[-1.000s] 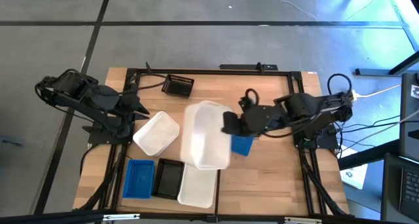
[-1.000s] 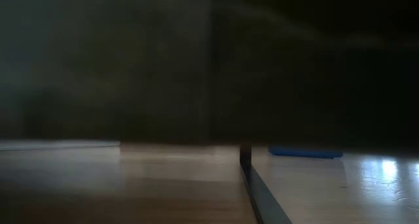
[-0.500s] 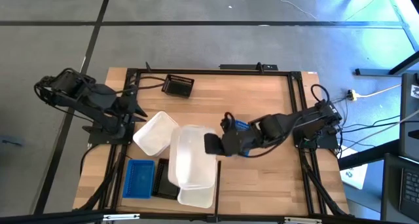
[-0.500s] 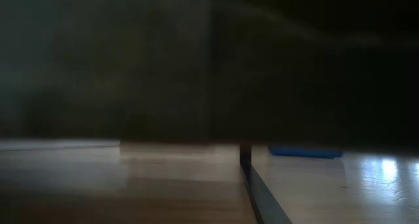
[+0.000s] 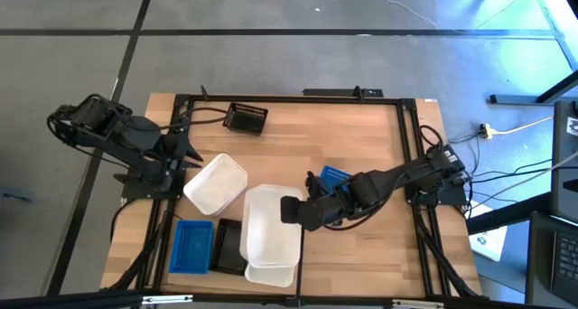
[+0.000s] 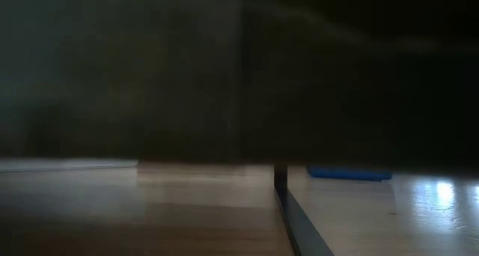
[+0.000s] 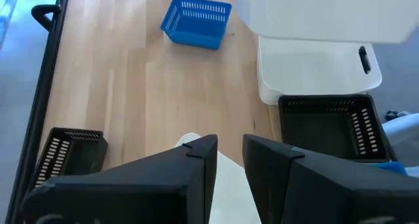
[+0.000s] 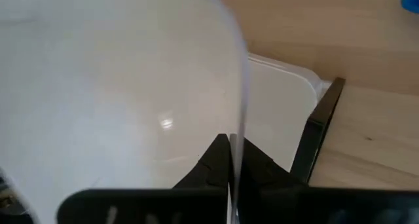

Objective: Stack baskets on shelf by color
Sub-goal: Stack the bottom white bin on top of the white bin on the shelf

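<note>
On the wooden shelf, my right gripper is shut on a white basket. It holds this basket over a second white basket at the near edge. A third white basket lies under my open left gripper, which waits at the left rail. A blue basket and a black basket sit side by side near the front. Another blue basket rests behind my right arm. Another black basket stands at the far edge. My right gripper pinches the white basket's right side wall at its rim, one finger inside and one outside. The fingers reach in from the table's right. The basket sits level over the lower white basket; whether the two touch I cannot tell.
Black metal rails frame the shelf. Bare wood lies at centre and to the right. The low view is mostly dark and shows a rail post and a blue basket. Cables hang off the right side.
My right gripper has carried the white basket from mid-shelf toward the near edge and slightly left. The basket now hangs over the white basket at the front. The blue basket behind the arm, partly covered before, is still partly covered.
</note>
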Motion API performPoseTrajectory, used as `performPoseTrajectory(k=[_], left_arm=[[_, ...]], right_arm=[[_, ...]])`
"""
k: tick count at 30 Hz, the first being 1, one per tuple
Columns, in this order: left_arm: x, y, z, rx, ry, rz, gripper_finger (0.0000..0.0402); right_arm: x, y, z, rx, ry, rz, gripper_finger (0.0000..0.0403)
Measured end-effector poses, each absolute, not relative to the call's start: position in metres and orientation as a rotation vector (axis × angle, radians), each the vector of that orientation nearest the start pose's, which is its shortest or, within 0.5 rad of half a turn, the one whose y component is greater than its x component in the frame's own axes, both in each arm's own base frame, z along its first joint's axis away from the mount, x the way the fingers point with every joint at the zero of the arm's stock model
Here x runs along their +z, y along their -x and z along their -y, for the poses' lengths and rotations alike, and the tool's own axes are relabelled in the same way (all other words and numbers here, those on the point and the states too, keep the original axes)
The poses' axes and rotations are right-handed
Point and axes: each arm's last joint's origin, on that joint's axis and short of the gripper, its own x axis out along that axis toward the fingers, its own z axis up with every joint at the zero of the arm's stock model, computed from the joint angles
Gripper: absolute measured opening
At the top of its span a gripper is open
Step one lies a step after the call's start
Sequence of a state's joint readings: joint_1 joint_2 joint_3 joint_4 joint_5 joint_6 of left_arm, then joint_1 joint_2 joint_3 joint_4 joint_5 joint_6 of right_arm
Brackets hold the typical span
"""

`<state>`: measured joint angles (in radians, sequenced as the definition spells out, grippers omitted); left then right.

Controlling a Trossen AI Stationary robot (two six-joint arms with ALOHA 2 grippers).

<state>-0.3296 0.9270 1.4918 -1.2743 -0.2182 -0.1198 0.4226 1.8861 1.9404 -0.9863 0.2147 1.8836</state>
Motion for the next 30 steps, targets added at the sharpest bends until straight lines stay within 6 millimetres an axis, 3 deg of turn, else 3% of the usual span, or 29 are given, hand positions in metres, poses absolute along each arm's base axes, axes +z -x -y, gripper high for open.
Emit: performPoseTrajectory(k=[11, 30], left_arm=[[0.433, -0.105, 0.029, -0.064, -0.080, -0.700, 0.0066], [0.433, -0.104, 0.029, -0.064, -0.083, -0.706, 0.0066]], right_arm=[[0.316, -0.386, -0.171, -0.709, -1.439, -0.842, 0.0000], [0.308, -0.382, -0.177, -0.784, -1.481, -0.900, 0.0000]])
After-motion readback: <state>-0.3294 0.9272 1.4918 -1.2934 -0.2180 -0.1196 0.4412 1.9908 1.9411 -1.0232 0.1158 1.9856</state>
